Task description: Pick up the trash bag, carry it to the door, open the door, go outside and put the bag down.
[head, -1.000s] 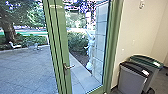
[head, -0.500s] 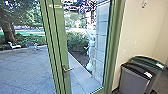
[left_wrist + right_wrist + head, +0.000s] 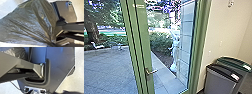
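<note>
Closer to the door (image 3: pixel 139 32) than in the earlier frame, the robot itself has moved: door frame, yard and bins have spread outward together in the head view, which is the camera going forward. What matters most is the handle (image 3: pixel 151 71): it lies ahead, a little left of centre, its lever roughly level and pointing right. That puts it somewhat to the left arm's side, though which gripper is nearer I cannot tell. The left wrist view gives the load: the trash bag (image 3: pixel 28 23) spreads wide, its folds drawing into a narrow neck at the left gripper (image 3: pixel 53 44), so I judge that claw closed on it, with the bag's long axis running away from the grip. Some dark crumpled plastic, probably the same bag, appears beyond the jointed bar in the right wrist view. I cannot tell how far open the right gripper is; it seems the freer one for the lever, at the cost of reaching slightly across. Head view adds the paved yard (image 3: pixel 106 67) beyond the glass, and two bins (image 3: pixel 220 80) near on the right, beside the wall.
</note>
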